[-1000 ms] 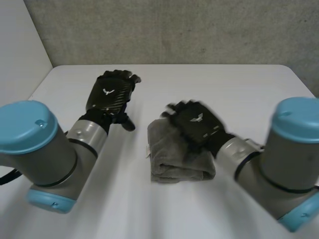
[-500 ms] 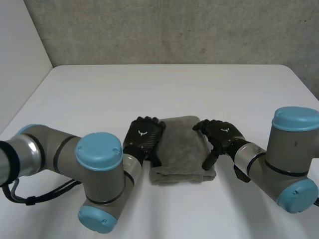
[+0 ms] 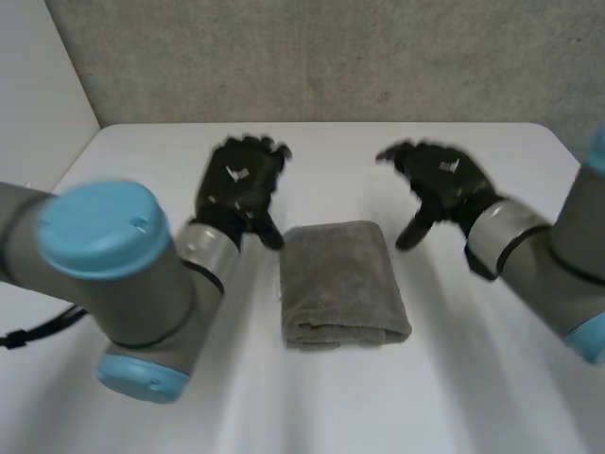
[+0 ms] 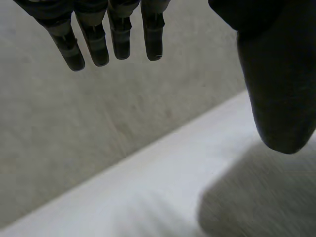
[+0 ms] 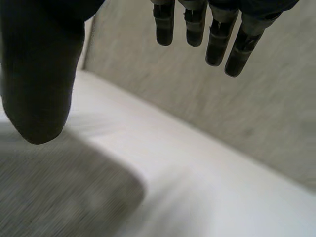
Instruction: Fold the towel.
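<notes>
A grey folded terry towel lies flat on the white worktop as a neat oblong, between the two black hands and a little nearer the robot than either of them. Its rolled fold edge is on the side away from the hands' fingertips. The left hand hangs just beside the towel's far corner on that side, spread wide with its back up. Its fingers are relaxed and reach away toward the rough grey wall, and its thumb angles down toward the cloth. From the left wrist, the left hand shows straight fingers set well apart from the thumb, with a corner of the towel below the thumb tip. Whether thumb and cloth touch cannot be told. The right hand is near the towel's opposite far corner, apart from it. It too is spread wide, fingers loosely fanned and thumb pointing down toward the worktop. From the right wrist, the right hand has its fingers straight and clear of the thumb, and the towel sits under the thumb side of the palm. Neither hand grips the cloth. The grey left arm and right arm, with light-blue caps, flank the towel.
</notes>
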